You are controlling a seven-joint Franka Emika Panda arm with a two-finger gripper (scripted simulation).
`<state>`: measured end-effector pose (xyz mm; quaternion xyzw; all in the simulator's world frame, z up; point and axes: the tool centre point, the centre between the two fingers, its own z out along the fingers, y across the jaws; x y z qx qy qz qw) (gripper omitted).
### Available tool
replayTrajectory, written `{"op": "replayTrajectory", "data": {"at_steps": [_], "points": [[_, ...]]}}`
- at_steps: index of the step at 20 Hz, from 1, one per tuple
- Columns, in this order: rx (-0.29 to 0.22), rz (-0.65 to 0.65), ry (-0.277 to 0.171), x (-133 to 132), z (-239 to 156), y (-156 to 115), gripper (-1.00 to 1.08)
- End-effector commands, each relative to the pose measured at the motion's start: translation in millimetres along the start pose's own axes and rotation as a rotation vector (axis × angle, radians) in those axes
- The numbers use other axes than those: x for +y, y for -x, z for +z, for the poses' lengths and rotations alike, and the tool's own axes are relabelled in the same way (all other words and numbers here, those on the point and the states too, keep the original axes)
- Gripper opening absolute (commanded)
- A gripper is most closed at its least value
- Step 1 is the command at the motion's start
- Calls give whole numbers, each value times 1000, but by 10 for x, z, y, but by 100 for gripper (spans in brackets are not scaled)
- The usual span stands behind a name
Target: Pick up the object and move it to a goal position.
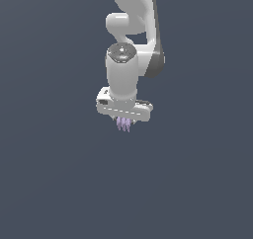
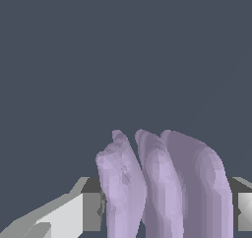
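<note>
Clearly the object (image 1: 123, 124), a small lilac cluster of three thin wavy strips, hangs directly beneath the white end effector (image 1: 123, 120), and in the wrist view it (image 2: 162, 188) sits between the fingers (image 2: 66, 215), which are closed against its sides. It looks light and thin, perhaps fragile, so a gentle squeeze across the strips' broad middle seems wisest. No desk surface or goal marker is discernible.
</note>
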<state>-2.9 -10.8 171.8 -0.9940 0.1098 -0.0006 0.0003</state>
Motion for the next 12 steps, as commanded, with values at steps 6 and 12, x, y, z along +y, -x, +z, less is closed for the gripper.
{"op": "replayTrajectory", "data": {"at_steps": [6, 12], "points": [[-1, 0, 0, 134, -426, 48, -100], [-1, 0, 1, 162, -519, 42, -100]]}}
